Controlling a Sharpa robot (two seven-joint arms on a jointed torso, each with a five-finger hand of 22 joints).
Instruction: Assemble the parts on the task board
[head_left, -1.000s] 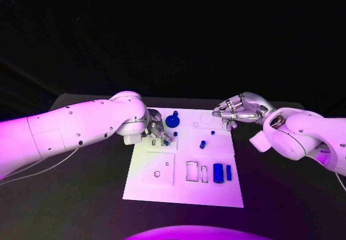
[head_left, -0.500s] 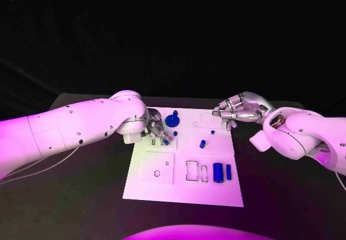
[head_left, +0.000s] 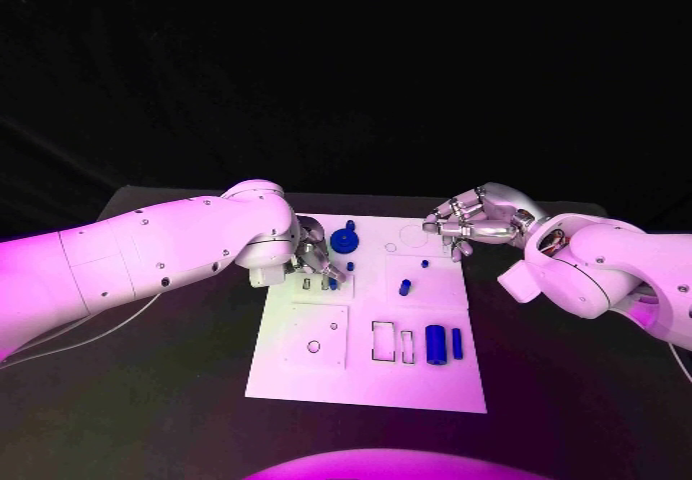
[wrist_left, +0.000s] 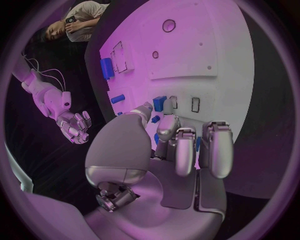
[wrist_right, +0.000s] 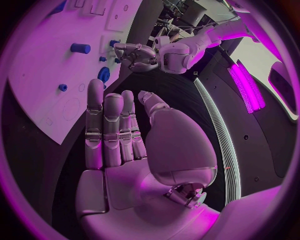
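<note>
Black table (head_left: 173, 400), blue parts (head_left: 436, 345) on task board (head_left: 310, 375)

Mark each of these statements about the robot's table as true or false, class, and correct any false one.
1. The white task board lies flat on the black table. True.
2. The right hand grips a large blue cylinder. False: it holds nothing, its fingers straight in the right wrist view, and it hangs at the board's far right corner.
3. The left hand is down over the board's far left part, fingertips by a small blue part. True.
4. The big blue cylinder lies at the board's near right, beside a thinner blue bar. True.
5. The round blue gear-like part has fallen off the board onto the table. False: it sits on the board, near the left hand.
</note>
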